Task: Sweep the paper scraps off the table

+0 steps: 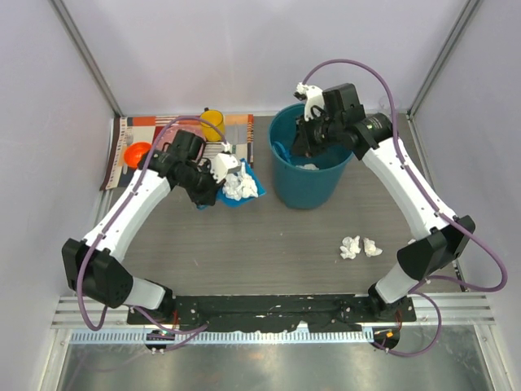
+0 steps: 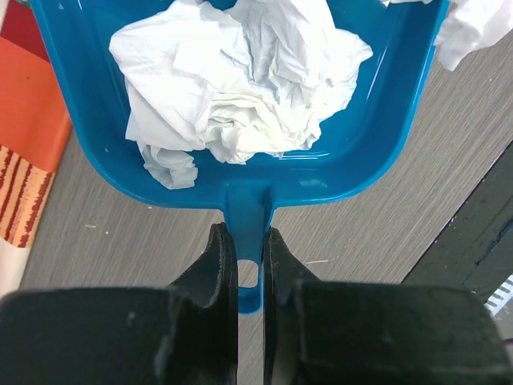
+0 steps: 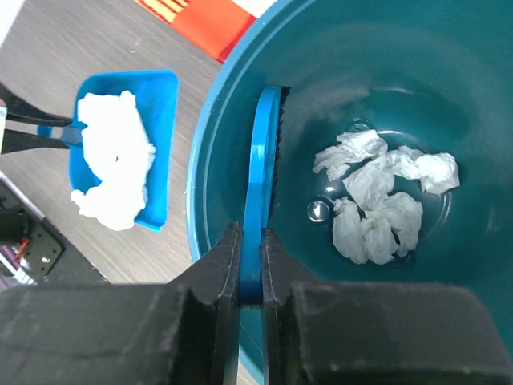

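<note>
My left gripper (image 1: 216, 187) (image 2: 244, 237) is shut on the handle of a blue dustpan (image 1: 242, 191) (image 2: 385, 104), which holds crumpled white paper scraps (image 2: 240, 80) (image 3: 112, 160) just left of the teal bucket (image 1: 305, 191) (image 3: 210, 136). My right gripper (image 1: 309, 140) (image 3: 251, 234) is shut on a blue brush (image 3: 261, 152), held inside the bucket's rim. Several paper wads (image 3: 377, 204) lie on the bucket's bottom. Two small scraps (image 1: 350, 247) (image 1: 372, 247) lie on the table (image 1: 260, 252) to the front right of the bucket.
A striped placemat (image 1: 151, 130) lies at the back left with an orange bowl (image 1: 137, 153) and a yellow cup (image 1: 212, 122) on it. A metal rail (image 1: 269, 334) runs along the near edge. Walls close in on three sides.
</note>
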